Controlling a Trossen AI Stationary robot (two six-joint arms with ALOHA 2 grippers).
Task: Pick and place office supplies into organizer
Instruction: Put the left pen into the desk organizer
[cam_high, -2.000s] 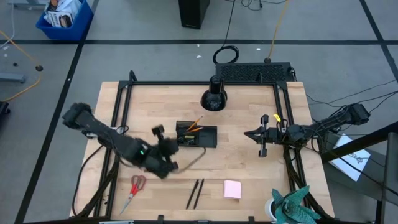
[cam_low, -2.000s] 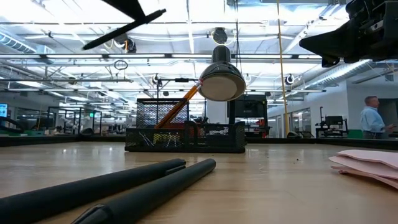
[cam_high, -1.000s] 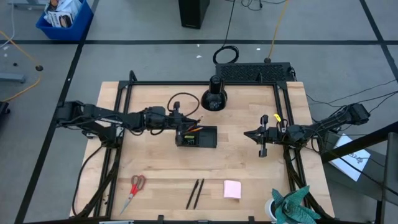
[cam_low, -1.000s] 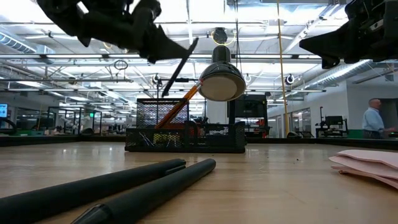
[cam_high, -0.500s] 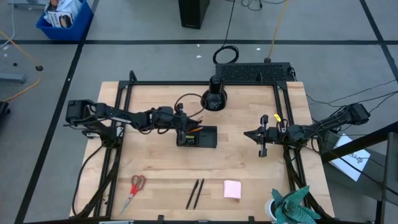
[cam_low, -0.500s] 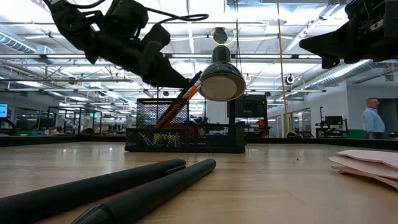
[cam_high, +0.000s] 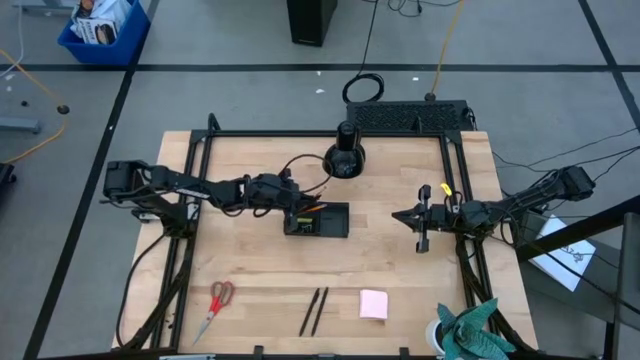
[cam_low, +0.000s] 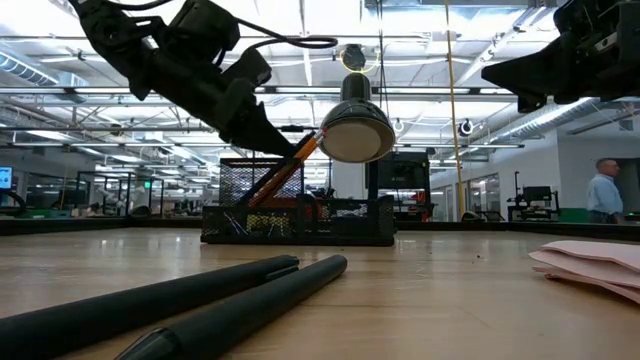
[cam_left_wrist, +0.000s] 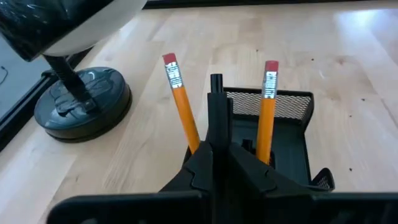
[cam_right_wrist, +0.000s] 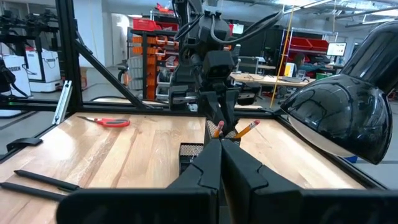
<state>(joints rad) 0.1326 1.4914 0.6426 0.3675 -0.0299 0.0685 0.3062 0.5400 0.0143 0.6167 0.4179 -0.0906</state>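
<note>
Left gripper (cam_left_wrist: 217, 155) clamped on a thin black pen (cam_left_wrist: 216, 109), its long axis pointing down into the black mesh organizer (cam_left_wrist: 292, 134) between two orange pencils (cam_left_wrist: 180, 102)

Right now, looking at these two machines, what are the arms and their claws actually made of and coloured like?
Both arms are dark, nearly black, built from jointed segments with black cables looping alongside. The left gripper ends in two slim dark fingers with angular, moulded faces. The right gripper looks the same, though its arm carries a small yellow tag near the wrist. No sleeves or coverings show.
</note>
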